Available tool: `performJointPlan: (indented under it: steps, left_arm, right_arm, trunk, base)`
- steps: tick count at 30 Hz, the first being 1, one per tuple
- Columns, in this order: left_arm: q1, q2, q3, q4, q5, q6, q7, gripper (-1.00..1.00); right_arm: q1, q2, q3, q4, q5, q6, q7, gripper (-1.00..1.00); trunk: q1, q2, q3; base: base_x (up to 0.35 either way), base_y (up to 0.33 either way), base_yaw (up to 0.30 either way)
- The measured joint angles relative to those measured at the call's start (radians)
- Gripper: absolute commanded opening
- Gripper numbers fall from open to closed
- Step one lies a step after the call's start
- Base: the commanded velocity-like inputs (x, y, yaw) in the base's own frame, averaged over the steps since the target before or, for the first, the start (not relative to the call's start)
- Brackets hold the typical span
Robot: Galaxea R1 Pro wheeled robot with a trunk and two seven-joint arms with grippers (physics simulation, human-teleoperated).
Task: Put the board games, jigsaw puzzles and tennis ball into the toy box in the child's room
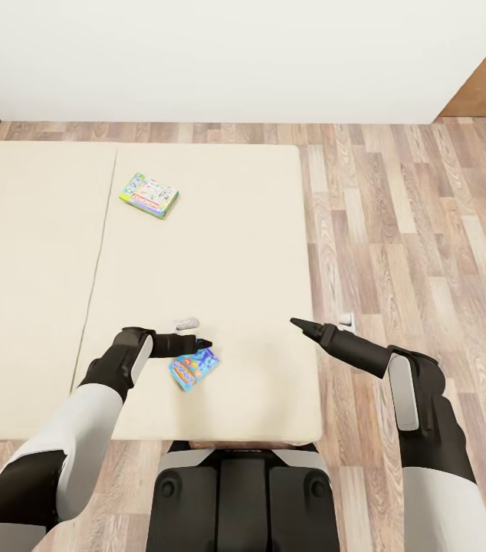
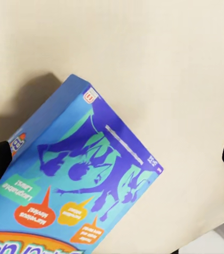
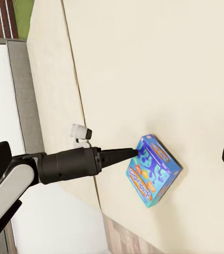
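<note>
Head view: left gripper [image 1: 206, 343] at the blue game [image 1: 194, 369] lower centre, grip unclear; green-edged game [image 1: 149, 195] untouched upper left — nothing boxed yet.

Home bedroom, rendered in a simulator. Beige mattress of the bed [image 1: 220, 230] lies under and ahead of the left claw [image 1: 206, 343]. Wood-plank floor [image 1: 412, 230] beyond the right claw [image 1: 297, 323], plain white wall [image 1: 235, 54] far ahead of both. Colourful board game boxes on the mattress: blue one [image 1: 194, 369] just below the left claw, pale one [image 1: 149, 195] well ahead.
</note>
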Motion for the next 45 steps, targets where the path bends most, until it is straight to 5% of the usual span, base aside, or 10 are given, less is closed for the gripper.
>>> performJointPlan:
  steps: [27, 45]
  left_arm:
    - [0.000, 0.012, 0.004, -0.001, -0.003, 0.004, -0.002, 1.00]
    - [-0.008, 0.085, 0.008, -0.002, -0.003, 0.107, -0.002, 1.00]
  right_arm:
    - [0.000, -0.001, -0.001, 0.000, 0.001, 0.000, -0.001, 1.00]
    - [-0.003, 0.000, -0.001, 0.019, 0.003, 0.000, -0.003, 1.00]
  trunk:
    - [0.000, 0.000, 0.000]
    - [0.000, 0.000, 0.000]
  base:
    - [0.000, -0.030, 0.000]
    - [0.000, 0.000, 0.000]
